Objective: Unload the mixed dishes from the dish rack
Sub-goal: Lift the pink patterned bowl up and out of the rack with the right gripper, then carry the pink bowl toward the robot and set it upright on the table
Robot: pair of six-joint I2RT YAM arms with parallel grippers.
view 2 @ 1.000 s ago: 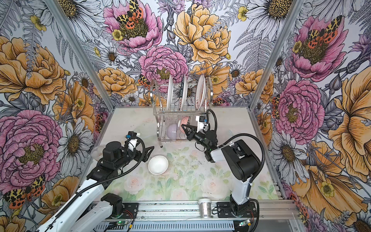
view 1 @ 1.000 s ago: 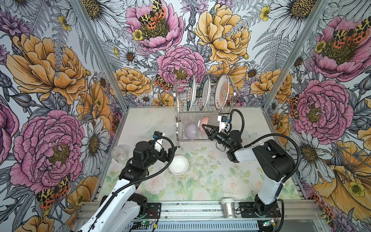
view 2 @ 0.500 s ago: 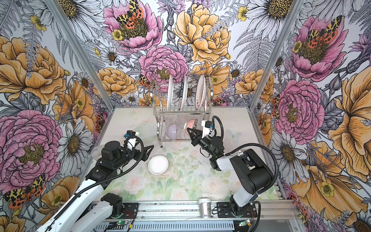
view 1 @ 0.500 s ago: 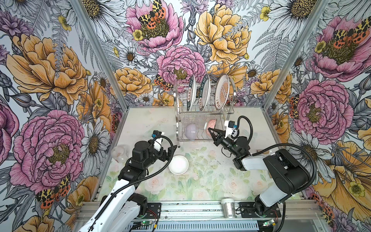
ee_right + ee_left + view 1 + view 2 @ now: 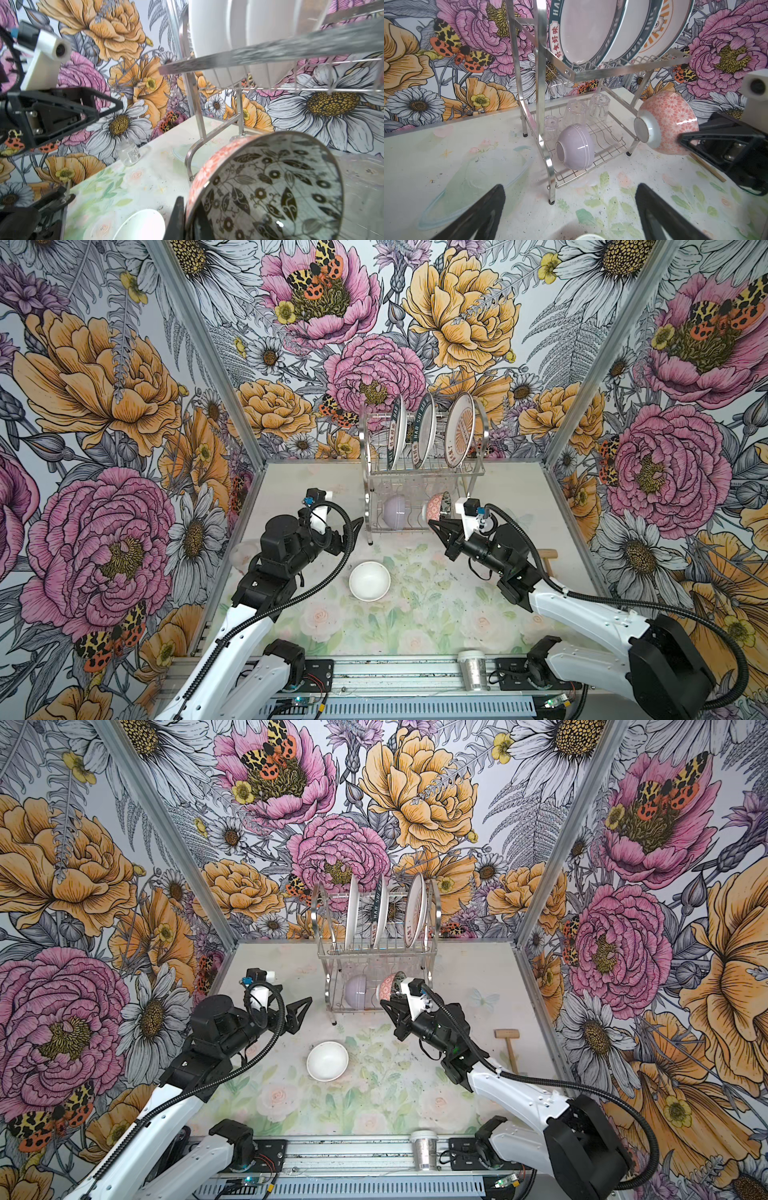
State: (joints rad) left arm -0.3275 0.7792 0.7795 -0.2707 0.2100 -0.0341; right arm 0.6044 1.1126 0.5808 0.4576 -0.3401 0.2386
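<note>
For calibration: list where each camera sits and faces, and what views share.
Both top views: high in front, looking down at rack; arms show.
Left wrist: on its arm, faces rack; open left end effector shows.
Right wrist: on its arm, looks into the floral bowl; shut right end effector shows.
Shared: both wrists show rack and floral bowl.

Left hand [image 5: 571, 187] agape — right hand [image 5: 434, 524] clenched

A silver glittery cup with white lid [image 5: 423, 1150] stood at the front; a pale wooden mallet [image 5: 508, 1046] lay flat, well apart
</note>
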